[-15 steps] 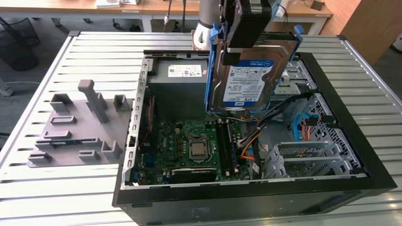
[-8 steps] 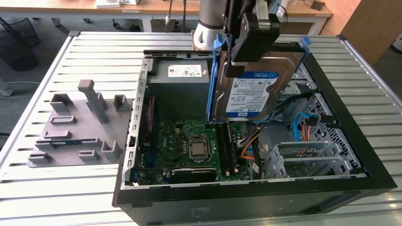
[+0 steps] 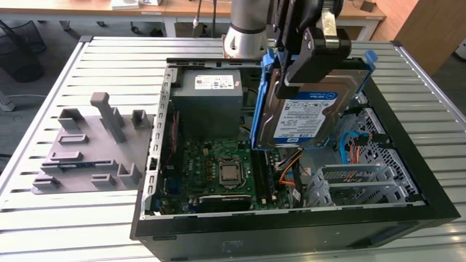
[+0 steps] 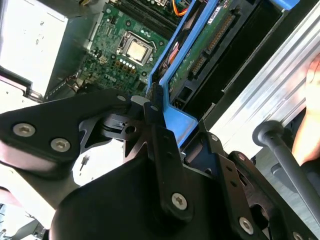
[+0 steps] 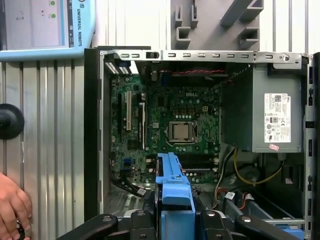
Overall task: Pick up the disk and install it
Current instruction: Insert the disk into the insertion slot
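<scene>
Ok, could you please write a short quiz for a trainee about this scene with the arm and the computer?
1. True or false: the gripper is open and holds nothing.
2. Where is the disk? A) flat on the table; B) held over the open computer case; C) on top of the power supply box.
3. What colour are the rails around the disk's edges?
Key: 1 false, it is shut on the disk. 2 B. 3 blue.
</scene>
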{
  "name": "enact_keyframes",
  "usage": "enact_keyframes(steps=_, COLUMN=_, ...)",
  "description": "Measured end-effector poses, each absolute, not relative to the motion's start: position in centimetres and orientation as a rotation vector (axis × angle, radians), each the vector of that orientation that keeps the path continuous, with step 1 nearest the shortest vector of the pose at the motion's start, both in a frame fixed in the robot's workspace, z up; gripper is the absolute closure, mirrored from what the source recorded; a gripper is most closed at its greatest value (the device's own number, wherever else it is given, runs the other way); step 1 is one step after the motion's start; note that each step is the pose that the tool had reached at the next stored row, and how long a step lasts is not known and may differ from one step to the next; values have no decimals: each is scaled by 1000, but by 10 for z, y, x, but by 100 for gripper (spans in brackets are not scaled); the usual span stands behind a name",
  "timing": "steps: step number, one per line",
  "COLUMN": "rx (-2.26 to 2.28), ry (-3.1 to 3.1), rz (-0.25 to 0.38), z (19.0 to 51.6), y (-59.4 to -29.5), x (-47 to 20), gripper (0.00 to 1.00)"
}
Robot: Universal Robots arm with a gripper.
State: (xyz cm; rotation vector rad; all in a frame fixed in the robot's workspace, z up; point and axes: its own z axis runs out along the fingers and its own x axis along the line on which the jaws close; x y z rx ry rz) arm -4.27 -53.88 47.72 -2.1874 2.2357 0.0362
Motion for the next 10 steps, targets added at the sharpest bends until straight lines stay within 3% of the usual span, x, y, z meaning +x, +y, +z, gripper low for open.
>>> enact_keyframes(steps=10, rx=-2187, ry=2236, rz=36, z=474, y=-563, x=-39, gripper=64)
